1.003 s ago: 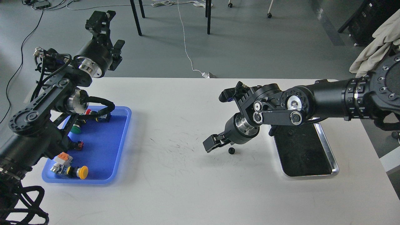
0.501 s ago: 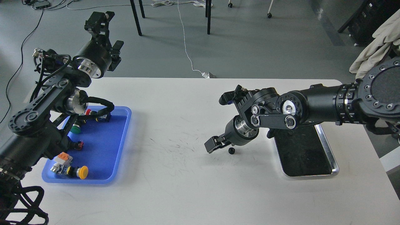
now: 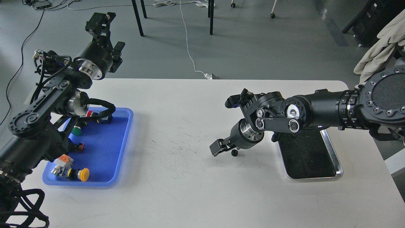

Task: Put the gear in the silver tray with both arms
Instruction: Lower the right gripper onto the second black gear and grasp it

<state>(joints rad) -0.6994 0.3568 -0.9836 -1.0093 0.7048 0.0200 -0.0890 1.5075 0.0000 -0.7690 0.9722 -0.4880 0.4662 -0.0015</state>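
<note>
A small black gear (image 3: 234, 153) lies on the white table, left of the silver tray (image 3: 336, 159). The tray's dark bottom is bare, and my right forearm hides its far end. My right gripper (image 3: 220, 146) hangs low over the table just left of the gear. Its fingers look apart and hold nothing. The gear sits close under its wrist side. My left gripper (image 3: 107, 34) is raised high beyond the table's far left edge. It looks open and empty.
A blue plastic tray (image 3: 104, 148) at the left holds several push buttons, among them a yellow one (image 3: 84, 174) and a green one (image 3: 76, 130). My left arm hangs over its left side. Table legs and cables are on the floor beyond.
My right gripper has moved a little to the right and down, closer to the gear. The gear and the left arm have not moved.
</note>
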